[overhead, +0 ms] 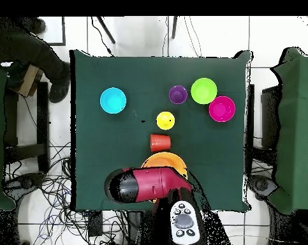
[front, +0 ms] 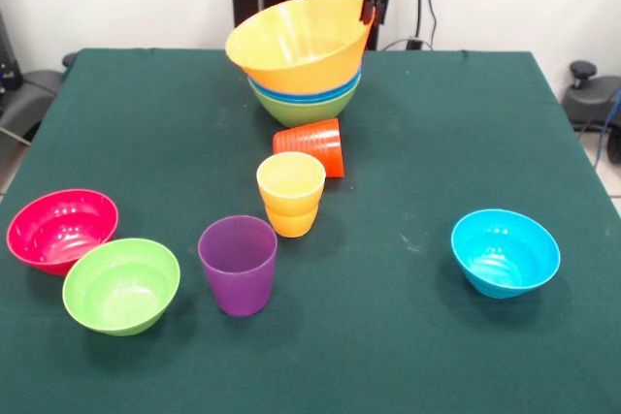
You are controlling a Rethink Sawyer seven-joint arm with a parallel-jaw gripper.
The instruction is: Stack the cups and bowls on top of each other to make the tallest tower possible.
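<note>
Orange-yellow plastic tops the tower [front: 303, 60], and that is where the trouble lies: the huge bowl [front: 296, 41] sits tilted, its rim riding high on the side next to the pincer [front: 368, 13] and dipping on the other. Beneath it the blue rims and the green bowl [front: 303, 107] look properly nested near the counter's [front: 456, 133] far edge, by the robot. The pincer is clamped on the rim; its dark tip shows beside the bowl, under the red arm [overhead: 153, 185].

A crooked release or a nudge could slide the top bowl off, or drag the pile with it. The ribbed orange-red cup [front: 313, 145] lies on its side just in front of the tower (a falling bowl would likely send it rolling). The yellow cup [front: 290, 193] and purple cup [front: 238, 264] stand upright nearer the camera; the pink-red bowl [front: 61, 229] and small green bowl [front: 121, 284] wait touching, the light-blue bowl [front: 505, 251] well apart. Small cups on a slanted bowl would probably skid.
</note>
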